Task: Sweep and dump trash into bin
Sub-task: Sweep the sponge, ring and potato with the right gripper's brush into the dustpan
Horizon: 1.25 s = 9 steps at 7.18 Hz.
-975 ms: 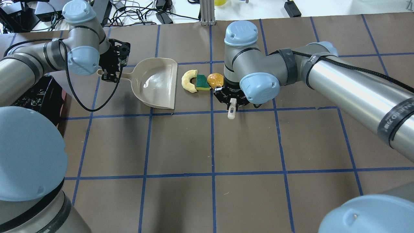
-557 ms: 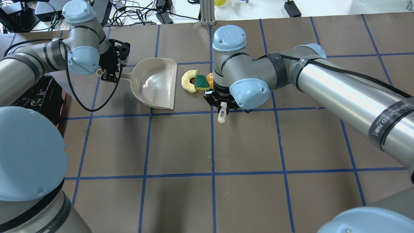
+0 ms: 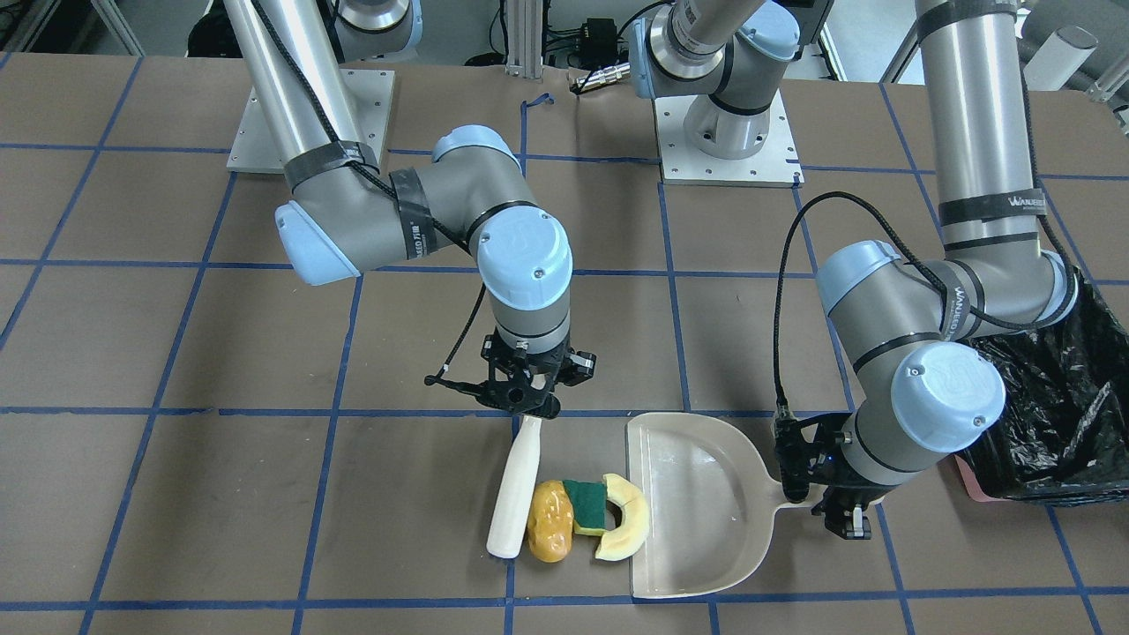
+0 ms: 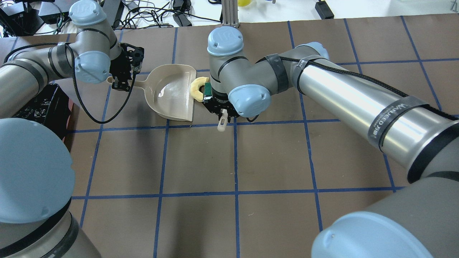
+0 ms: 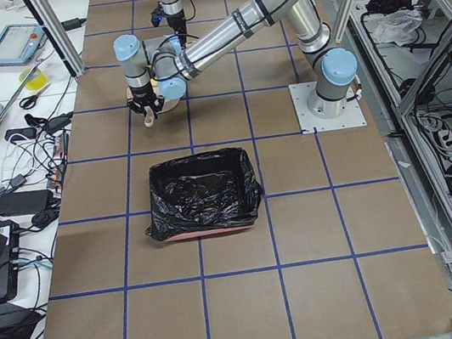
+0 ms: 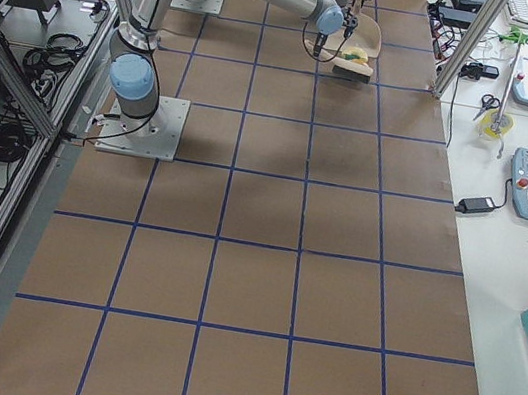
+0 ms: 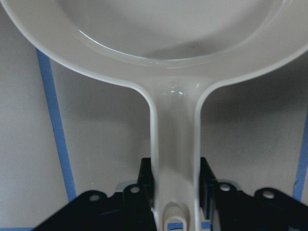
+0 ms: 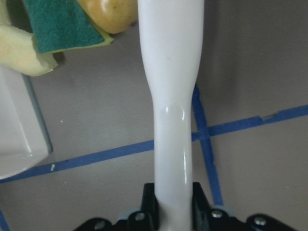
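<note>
My right gripper (image 3: 527, 397) is shut on a white sweeping tool (image 3: 514, 494) whose flat side presses on the trash. The yellow-orange lump (image 3: 549, 520), the green-and-yellow sponge (image 3: 586, 506) and the cream crescent slice (image 3: 624, 527) lie in a row, and the crescent touches the open lip of the beige dustpan (image 3: 697, 503). My left gripper (image 3: 838, 507) is shut on the dustpan's handle (image 7: 174, 159). In the overhead view the crescent (image 4: 196, 89) shows at the lip and the lump is hidden under my right wrist. The black-lined bin (image 3: 1058, 414) stands by my left arm.
The brown table cover with blue tape lines (image 4: 236, 193) spreads toward the robot. Cables and power bricks (image 4: 157, 14) lie beyond the far table edge. A metal post (image 4: 229, 14) stands at the far middle.
My right gripper has swept left with the white tool and pushed the three trash pieces up to the dustpan's lip. The left gripper and the dustpan have not moved.
</note>
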Available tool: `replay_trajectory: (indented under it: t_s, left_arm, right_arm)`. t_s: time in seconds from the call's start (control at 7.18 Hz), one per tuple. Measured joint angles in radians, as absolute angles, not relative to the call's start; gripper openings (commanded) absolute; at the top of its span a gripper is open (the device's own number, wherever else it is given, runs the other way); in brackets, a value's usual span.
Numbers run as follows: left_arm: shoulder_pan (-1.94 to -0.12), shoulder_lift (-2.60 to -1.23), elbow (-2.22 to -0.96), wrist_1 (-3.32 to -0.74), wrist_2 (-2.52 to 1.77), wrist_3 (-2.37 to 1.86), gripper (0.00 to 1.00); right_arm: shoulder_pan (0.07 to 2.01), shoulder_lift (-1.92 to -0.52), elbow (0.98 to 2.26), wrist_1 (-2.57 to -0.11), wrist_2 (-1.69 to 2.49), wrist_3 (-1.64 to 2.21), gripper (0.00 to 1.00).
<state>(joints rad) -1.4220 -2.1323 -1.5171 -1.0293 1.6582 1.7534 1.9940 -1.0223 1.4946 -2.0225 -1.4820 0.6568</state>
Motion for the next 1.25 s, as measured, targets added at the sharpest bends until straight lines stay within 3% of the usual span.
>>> replay_trajectory:
  t_s: [1.25]
  left_arm:
    - [-1.425,-2.132,-1.517,-1.029,1.658,1.745,0.0]
  right_arm:
    - [2.167,-0.904,1.286,-2.061,-1.418,0.842,0.0]
